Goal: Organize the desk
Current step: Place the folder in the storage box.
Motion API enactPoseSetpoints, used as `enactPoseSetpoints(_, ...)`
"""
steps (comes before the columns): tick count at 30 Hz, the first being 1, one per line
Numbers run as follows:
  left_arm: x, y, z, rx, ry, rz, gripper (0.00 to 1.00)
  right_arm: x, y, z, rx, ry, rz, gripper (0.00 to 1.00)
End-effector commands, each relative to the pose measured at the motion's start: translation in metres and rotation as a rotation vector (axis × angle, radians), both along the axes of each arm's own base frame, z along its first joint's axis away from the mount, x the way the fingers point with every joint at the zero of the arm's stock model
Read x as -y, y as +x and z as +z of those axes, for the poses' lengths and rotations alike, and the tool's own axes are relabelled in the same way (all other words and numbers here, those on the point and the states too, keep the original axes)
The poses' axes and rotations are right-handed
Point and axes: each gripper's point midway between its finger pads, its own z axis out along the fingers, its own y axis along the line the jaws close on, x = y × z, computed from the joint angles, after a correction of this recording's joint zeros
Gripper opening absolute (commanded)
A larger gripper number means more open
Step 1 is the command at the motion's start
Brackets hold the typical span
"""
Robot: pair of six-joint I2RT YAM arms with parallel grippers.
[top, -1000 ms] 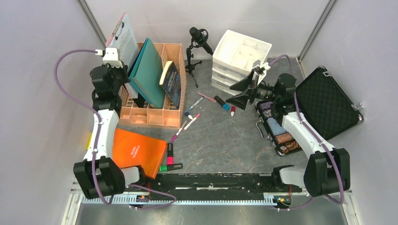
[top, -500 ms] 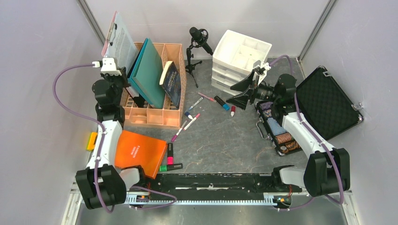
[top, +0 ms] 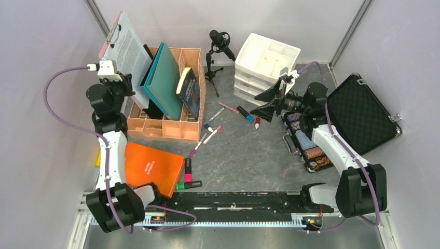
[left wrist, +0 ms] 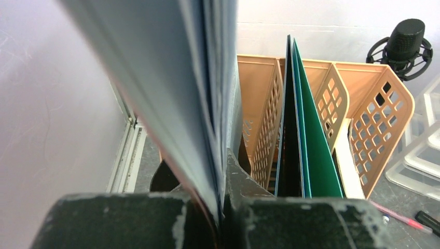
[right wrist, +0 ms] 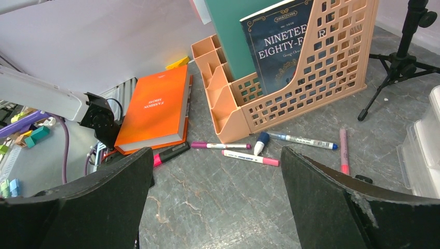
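My left gripper (top: 126,87) is shut on the lower edge of a clipboard (top: 123,47) with a printed sheet, holding it tilted above the left end of the orange file rack (top: 171,127). In the left wrist view the clipboard (left wrist: 171,78) runs up from between the jaws of the left gripper (left wrist: 224,207), with the rack's slots (left wrist: 259,98) beyond. A green folder (top: 163,80) and a navy book (top: 191,89) stand in the rack. My right gripper (top: 263,104) hangs open over the desk (top: 244,155); nothing lies between its fingers (right wrist: 104,202). Markers (right wrist: 249,157) lie loose by the rack.
An orange book (top: 153,166) and highlighters (top: 188,176) lie at the near left. A microphone on a tripod (top: 219,41) and a white drawer unit (top: 264,62) stand at the back. An open black case (top: 363,111) sits at the right, beside a narrow tray of patterned items (top: 310,148).
My left arm has moved slightly left, carrying the clipboard with it, still beside the green folder. The right arm has not moved.
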Motion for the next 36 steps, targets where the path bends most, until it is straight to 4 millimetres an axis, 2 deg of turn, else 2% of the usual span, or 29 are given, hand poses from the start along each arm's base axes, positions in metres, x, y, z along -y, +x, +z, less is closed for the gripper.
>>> enactPoseSetpoints(1,0.007,-0.001,0.016,0.082,-0.014,-0.049,0.02,0.001,-0.002,0.007,0.037,0.012,0.013,0.98)
enactPoseSetpoints(9,0.011,0.007,-0.014,0.089,-0.022,-0.082,0.02,0.002,-0.002,0.006,0.038,0.011,0.011,0.98)
enactPoseSetpoints(12,0.018,0.006,-0.026,0.101,-0.009,-0.122,0.02,0.002,-0.001,0.005,0.034,0.01,0.009,0.98)
enactPoseSetpoints(17,0.014,0.015,-0.044,0.092,-0.024,-0.116,0.02,0.002,0.001,0.003,0.028,0.011,0.008,0.98)
enactPoseSetpoints(20,0.015,0.024,-0.051,0.092,-0.042,-0.131,0.02,0.001,0.001,0.003,0.026,0.013,0.01,0.98)
enactPoseSetpoints(28,0.014,0.041,-0.054,0.106,-0.034,-0.109,0.02,0.002,0.002,0.001,0.021,0.011,0.01,0.98)
enactPoseSetpoints(32,0.03,0.039,-0.062,0.102,0.01,-0.124,0.02,0.001,0.004,-0.001,0.014,0.01,0.013,0.98)
enactPoseSetpoints(36,0.03,0.036,-0.076,0.075,0.029,-0.097,0.02,0.001,0.003,-0.001,0.013,0.009,0.015,0.98)
